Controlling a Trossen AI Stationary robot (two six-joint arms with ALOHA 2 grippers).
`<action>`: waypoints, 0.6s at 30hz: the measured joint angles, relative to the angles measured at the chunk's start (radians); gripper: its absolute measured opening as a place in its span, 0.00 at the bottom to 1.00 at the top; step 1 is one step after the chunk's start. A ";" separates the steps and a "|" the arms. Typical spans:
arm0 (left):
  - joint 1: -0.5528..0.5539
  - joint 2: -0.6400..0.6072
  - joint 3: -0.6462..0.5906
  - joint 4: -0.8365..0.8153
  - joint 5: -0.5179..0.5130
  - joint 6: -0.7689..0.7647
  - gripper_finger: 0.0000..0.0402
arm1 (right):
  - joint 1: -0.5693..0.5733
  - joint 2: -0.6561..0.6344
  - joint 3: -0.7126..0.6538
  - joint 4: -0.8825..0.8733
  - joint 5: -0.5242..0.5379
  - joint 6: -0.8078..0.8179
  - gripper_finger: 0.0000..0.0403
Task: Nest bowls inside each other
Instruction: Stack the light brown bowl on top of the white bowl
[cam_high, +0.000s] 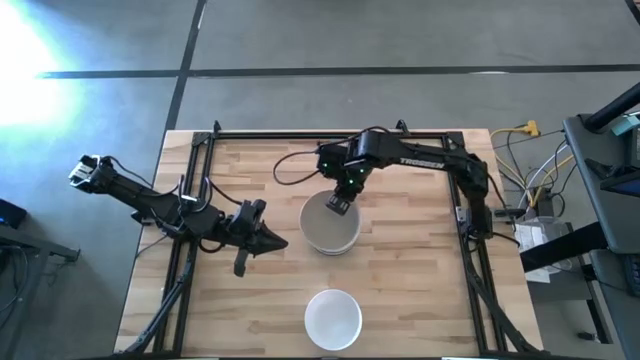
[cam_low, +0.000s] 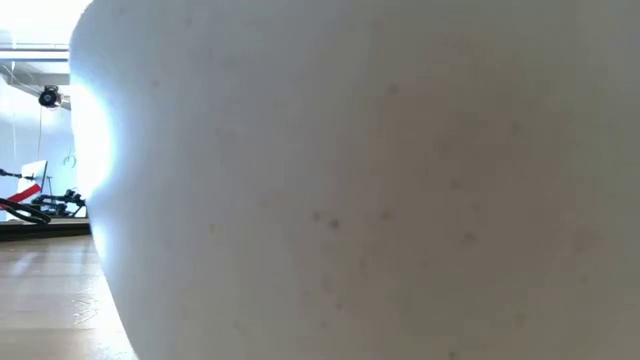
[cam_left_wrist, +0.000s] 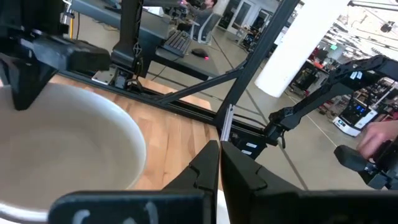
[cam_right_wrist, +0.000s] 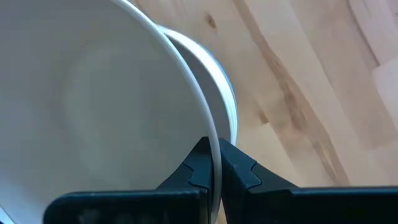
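At the middle of the wooden bench (cam_high: 400, 270), the rim of a smooth white round bowl (cam_high: 322, 218) is pinched by the right claw (cam_high: 337, 203), over a stack (cam_high: 340, 243). One white bowl (cam_high: 333, 318) near the front edge is not yet nested. The left claw (cam_high: 272, 241) is closed, empty.

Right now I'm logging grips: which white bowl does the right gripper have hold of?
The upper bowl of the stack at the table's middle: the right gripper pinches its rim. The lone white bowl near the front edge sits untouched.
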 joint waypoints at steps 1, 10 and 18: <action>0.000 0.000 0.000 0.000 0.000 0.000 0.00 | 0.001 0.008 0.005 -0.014 0.000 -0.009 0.02; 0.000 0.000 0.000 -0.002 0.000 0.000 0.00 | 0.001 0.022 -0.014 -0.040 0.001 -0.021 0.03; 0.001 -0.001 -0.001 -0.010 0.000 0.001 0.00 | 0.001 0.021 -0.020 -0.036 0.000 -0.029 0.13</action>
